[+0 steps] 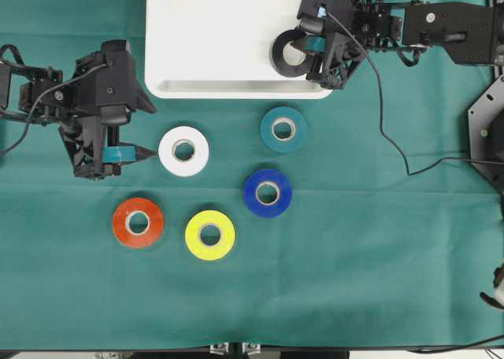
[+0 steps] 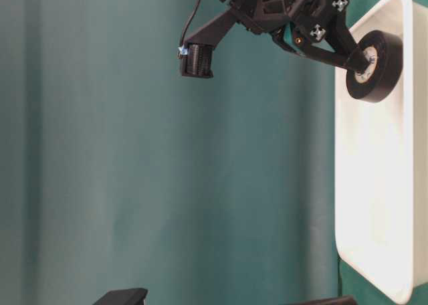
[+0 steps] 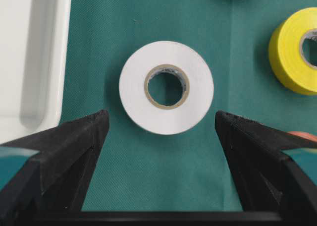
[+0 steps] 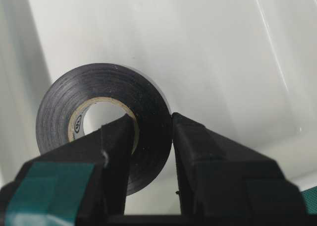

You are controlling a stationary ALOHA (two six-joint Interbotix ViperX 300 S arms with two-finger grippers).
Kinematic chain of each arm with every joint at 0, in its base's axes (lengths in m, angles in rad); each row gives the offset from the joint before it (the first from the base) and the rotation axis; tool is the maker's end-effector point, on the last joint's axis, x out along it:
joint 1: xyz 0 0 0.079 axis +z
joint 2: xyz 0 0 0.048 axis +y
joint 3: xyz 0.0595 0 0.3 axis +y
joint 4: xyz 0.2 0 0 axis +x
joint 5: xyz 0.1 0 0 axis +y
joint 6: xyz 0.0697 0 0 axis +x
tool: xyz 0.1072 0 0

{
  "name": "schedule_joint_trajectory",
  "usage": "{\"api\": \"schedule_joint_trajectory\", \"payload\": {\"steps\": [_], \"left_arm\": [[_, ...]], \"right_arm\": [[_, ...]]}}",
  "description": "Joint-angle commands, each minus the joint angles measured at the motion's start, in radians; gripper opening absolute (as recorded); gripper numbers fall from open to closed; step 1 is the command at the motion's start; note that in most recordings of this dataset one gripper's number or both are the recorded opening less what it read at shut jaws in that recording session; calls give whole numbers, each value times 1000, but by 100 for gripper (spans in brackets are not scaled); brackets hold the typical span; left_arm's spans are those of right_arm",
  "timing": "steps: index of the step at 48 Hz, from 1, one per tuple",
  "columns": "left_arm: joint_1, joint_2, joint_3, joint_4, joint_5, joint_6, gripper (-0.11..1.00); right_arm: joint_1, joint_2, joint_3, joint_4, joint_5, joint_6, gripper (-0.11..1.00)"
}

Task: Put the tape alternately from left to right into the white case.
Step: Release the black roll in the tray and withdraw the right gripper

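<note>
Overhead view, black tape (image 1: 290, 54) gripped at white case (image 1: 205, 60) right edge

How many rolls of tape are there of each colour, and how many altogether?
Black: 1
White: 1
Teal: 1
Blue: 1
Red: 1
Yellow: 1
Total: 6 rolls

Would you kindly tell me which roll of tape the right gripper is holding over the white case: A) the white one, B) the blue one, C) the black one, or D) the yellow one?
C: the right gripper is pinched on the wall of the black roll, one finger through its core, above the white case.
</note>
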Motion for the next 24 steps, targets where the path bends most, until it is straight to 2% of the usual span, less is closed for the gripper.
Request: {"api": "schedule_joint_trajectory", "payload": {"steps": [1,3,5,11,14,19,24], "left_arm": [[-2,-8,-11,2,-8,0,61],[-2,-8,-12,2,-8,-2,61],[-3,-8,-12,2,-8,-2,61],[-3,-8,-11,2,-8,0,61],[-2,-8,-11,2,-6,0,61],[-3,-8,-11,2,-8,-2,61],[-2,-6,-9,2,-8,0,61]], "right_arm": [[2,-12,-15,-2,-6,2,25],[2,-12,-15,-2,-3,2,25],[2,-12,-15,-2,-3,2,31],[2,-18,-11,-2,-2,2,68],[2,-28,-11,-2,0,2,83],[2,-41,-11,-2,2,2,76],[5,-52,-11,-2,3,2,75]]}}
